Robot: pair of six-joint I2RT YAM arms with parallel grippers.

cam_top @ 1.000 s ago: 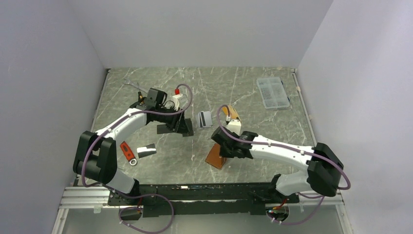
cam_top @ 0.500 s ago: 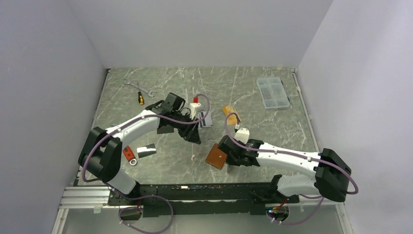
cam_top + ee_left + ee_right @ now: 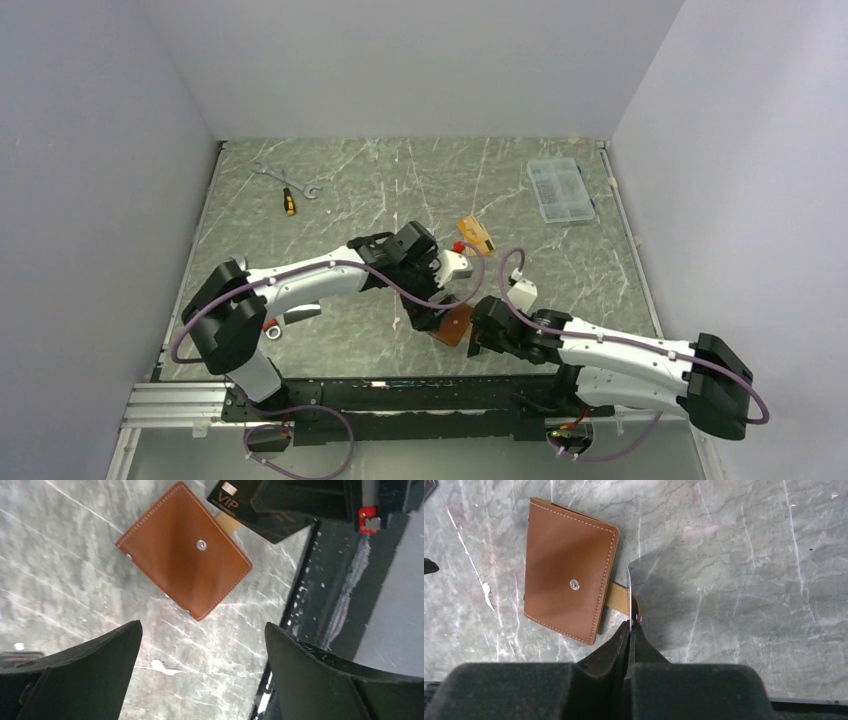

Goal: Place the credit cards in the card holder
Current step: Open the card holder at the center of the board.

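Observation:
The tan-brown card holder (image 3: 456,326) lies folded shut near the table's front edge, its snap button up (image 3: 201,544) and its tab (image 3: 618,596) sticking out. My left gripper (image 3: 426,312) hovers just beside it, open and empty (image 3: 202,645). My right gripper (image 3: 482,336) is shut on a black credit card (image 3: 231,497) marked VIP, seen edge-on (image 3: 629,587) over the tab, with the fingertips (image 3: 630,626) pinched together. An orange card (image 3: 475,232) lies farther back. A silver-grey card (image 3: 303,313) lies partly under the left arm.
A clear compartment box (image 3: 560,188) stands at the back right. A wrench (image 3: 285,177) and a small screwdriver (image 3: 289,201) lie at the back left. The dark front rail (image 3: 312,625) runs close to the card holder.
My left arm has swung from the back left to the card holder and its jaws have opened wide. The right arm has drawn back toward the front edge. The card holder now lies flat.

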